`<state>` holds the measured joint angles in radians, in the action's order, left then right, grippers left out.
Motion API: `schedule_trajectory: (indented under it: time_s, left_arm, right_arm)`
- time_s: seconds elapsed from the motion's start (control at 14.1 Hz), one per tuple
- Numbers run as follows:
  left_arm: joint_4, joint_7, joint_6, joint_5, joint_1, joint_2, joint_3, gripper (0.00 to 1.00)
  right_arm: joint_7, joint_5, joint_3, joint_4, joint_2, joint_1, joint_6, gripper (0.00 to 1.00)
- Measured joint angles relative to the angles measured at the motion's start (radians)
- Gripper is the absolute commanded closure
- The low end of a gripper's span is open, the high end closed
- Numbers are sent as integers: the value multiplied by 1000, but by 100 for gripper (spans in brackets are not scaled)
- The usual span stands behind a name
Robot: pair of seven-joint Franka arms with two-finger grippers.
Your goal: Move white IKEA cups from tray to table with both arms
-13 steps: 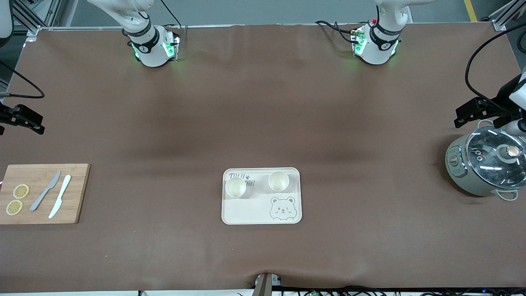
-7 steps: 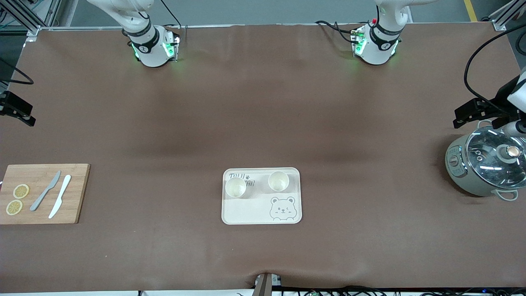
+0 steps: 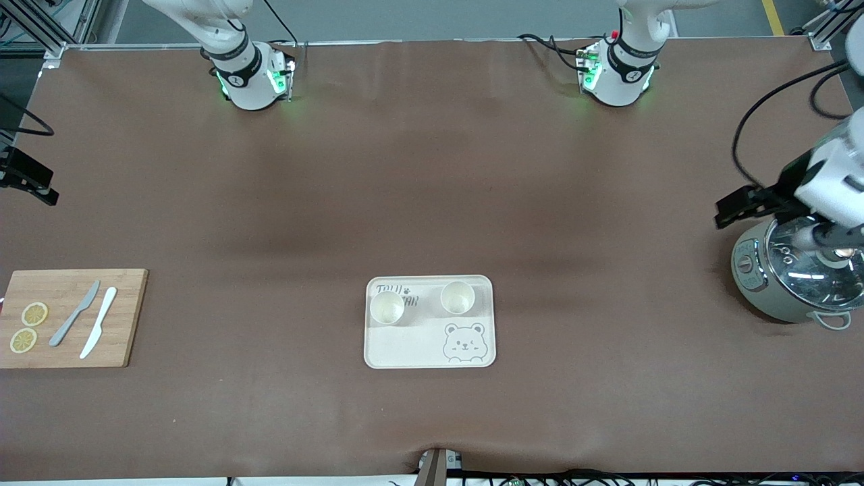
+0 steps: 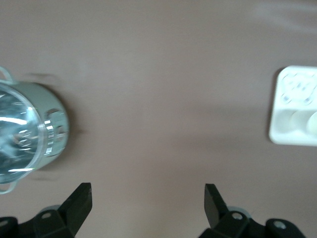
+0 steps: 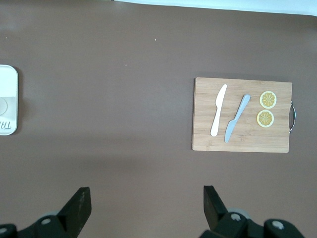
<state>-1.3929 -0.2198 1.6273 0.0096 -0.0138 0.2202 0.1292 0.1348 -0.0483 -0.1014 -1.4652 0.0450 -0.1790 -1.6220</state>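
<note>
A brown surface (image 3: pixel 432 202) is shown, on which three items are placed directly. A cream-white tray (image 3: pixel 405 347), printed with a bear, is located midway between the two arms' ends, in the part of the surface nearer to the front camera. A wooden cutting board (image 3: pixel 128 317) is positioned toward the right arm's end of the surface, at about the same nearness to the front camera as the tray. A grey-green pot (image 3: pixel 759 283) fitted with a glass lid is positioned toward the left arm's end. The three items are set well apart. The bases of both arms are mounted along the edge farthest from the front camera.
</note>
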Motion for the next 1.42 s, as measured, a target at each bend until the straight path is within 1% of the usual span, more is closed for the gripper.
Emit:
schedule_trajectory:
  time_s: [0.14,0.21,0.43,0.57,0.71,0.92,1.21,1.35,1.42]
  left_arm:
    - [78,-66,17,0,-82,111,1,0]
    - [100,-101,45,0,-121,158,0,0]
    - [125,-253,144,0,-227,260,1,0]
    - [127,-327,175,0,-281,312,2,0]
    - [126,-358,211,0,-328,365,2,0]
    - [107,-449,322,0,-400,435,2,0]
    - [66,-545,433,3,-466,493,1,0]
    - [61,-554,452,3,-481,518,1,0]
    - [60,-554,457,3,-482,528,1,0]
  right_arm:
    - [0,1,-1,0,0,0,0,0]
    - [0,1,-1,0,0,0,0,0]
    - [0,3,-2,0,0,1,-3,0]
    - [0,8,-4,0,1,4,-3,0]
    - [0,52,-3,0,3,4,-3,0]
    - [3,101,-4,0,16,13,-18,0]
    - [-2,118,-10,-1,86,131,-105,0]
    - [-69,159,-10,-2,126,180,-117,0]
    - [-123,165,-10,-2,145,198,-124,0]
